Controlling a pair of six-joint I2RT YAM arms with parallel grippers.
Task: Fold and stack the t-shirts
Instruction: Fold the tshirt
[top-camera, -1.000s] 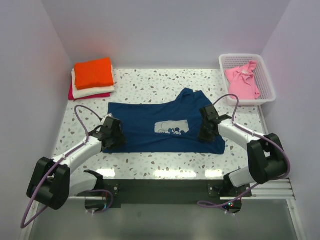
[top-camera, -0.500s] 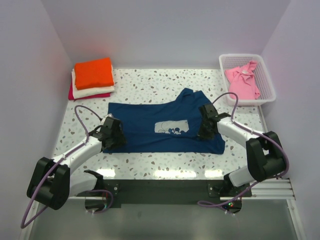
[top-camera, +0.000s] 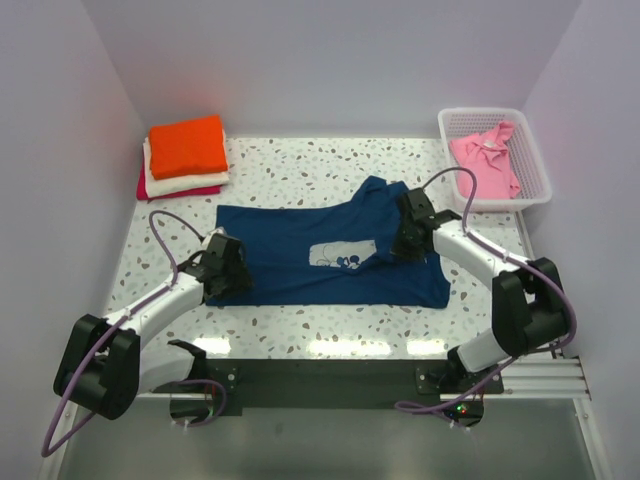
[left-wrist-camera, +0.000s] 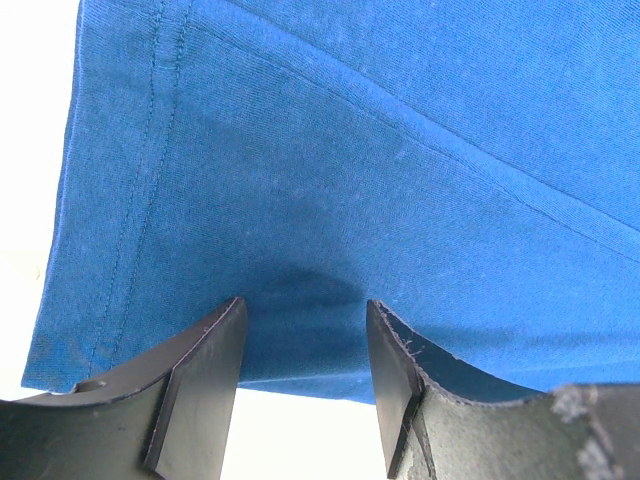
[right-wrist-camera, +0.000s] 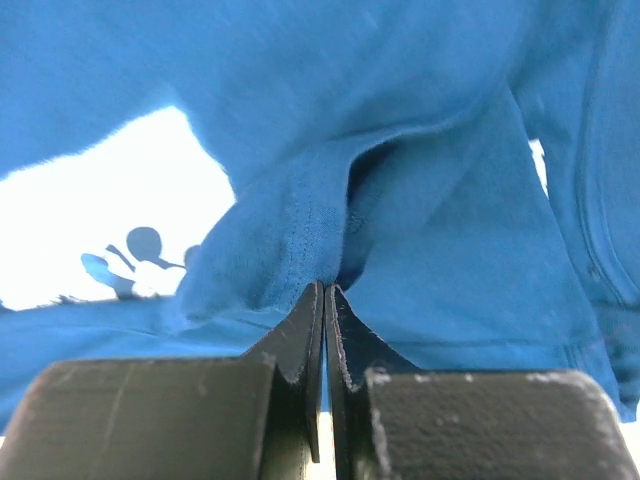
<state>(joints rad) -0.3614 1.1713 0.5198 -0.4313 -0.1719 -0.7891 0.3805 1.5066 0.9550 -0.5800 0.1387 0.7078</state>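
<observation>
Mid-frame: navy blue jersey t-shirt with a small white chest graphic (top-camera: 300, 262), spread flat on the speckled terrazzo tabletop (top-camera: 300, 170), long axis running left to right.

The right claw (top-camera: 405, 240) sits on the shirt's upper-right part. In its wrist view the jaws are closed tight on a raised ridge of navy knit, and the cloth tents up from the pinch.

The left claw (top-camera: 222, 270) is at the shirt's left edge, lower left of frame. Its jaws are parted, tips down by the stitched hem, and I see no cloth caught between them.

The bulk of the shirt lies leftward of the right claw, but the claw is carrying the cloth toward the back of the table. The knit is limp and thin and will likely drag and crease.

Upper left: stack of folded orange, cream and magenta tees (top-camera: 187, 155). Upper right: crumpled pink tee (top-camera: 485, 160) in the white plastic lattice basket (top-camera: 500, 203)
</observation>
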